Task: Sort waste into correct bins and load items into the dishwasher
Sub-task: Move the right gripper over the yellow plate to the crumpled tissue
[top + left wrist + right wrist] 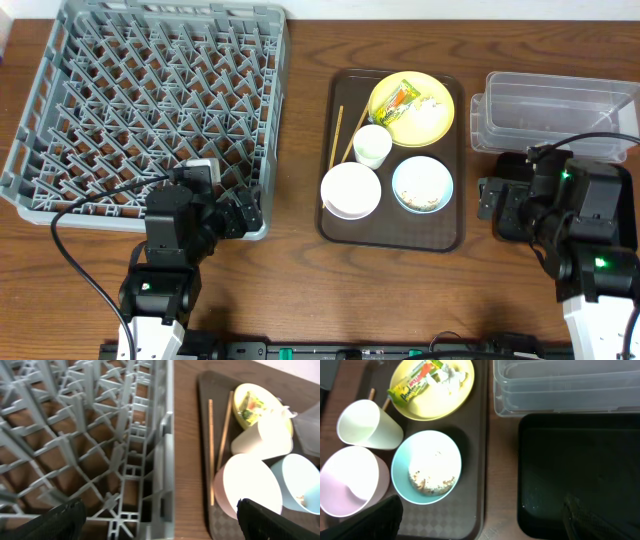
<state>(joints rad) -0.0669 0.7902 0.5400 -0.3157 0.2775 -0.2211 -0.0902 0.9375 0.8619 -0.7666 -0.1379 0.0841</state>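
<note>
Chopsticks (337, 135) lie along the brown tray's (400, 232) left side, long axis pointing away from the robot, nearer the left claw (243, 212) than the right claw (498, 205); both claws gape, released and empty.

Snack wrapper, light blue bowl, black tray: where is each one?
snack wrapper (414, 384), right wrist view, middle of its printed face.
light blue bowl (422, 455), right wrist view, bare inner wall.
black tray (580, 465), right wrist view, bare floor.
</note>
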